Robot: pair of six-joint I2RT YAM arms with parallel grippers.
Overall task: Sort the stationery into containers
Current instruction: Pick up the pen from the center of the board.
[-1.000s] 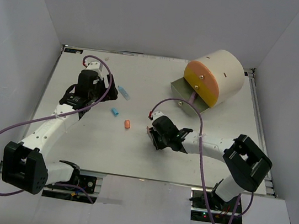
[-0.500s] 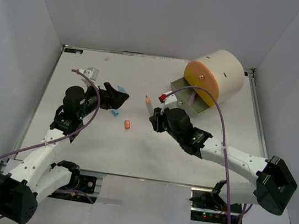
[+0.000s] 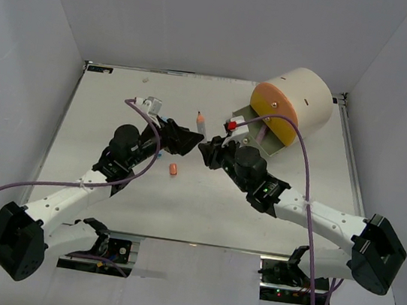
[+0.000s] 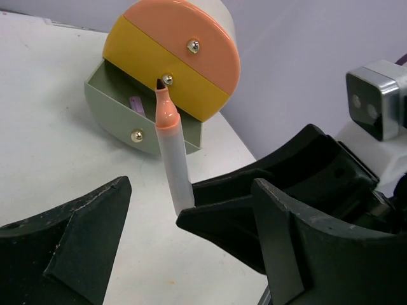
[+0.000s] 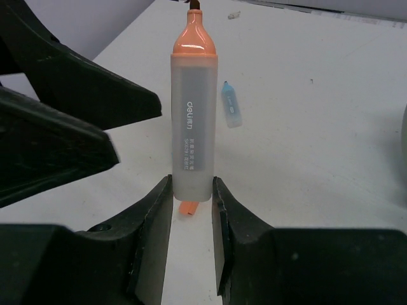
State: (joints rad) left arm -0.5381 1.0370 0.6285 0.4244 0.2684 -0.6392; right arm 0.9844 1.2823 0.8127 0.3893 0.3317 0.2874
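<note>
Both arms swung to centre. Right gripper (image 5: 193, 187) pinches the uncapped orange highlighter (image 5: 193, 121) by the tail, tip up. Left gripper (image 4: 187, 194), wide and empty, sits just beside it: handover, we reckon. Grey drawer (image 4: 114, 117) open at its 3 o'clock.

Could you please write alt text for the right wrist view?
The right claw grips an uncapped orange highlighter by its base. The left claw stands open beside it, and a small blue item lies on the white table behind.
</note>
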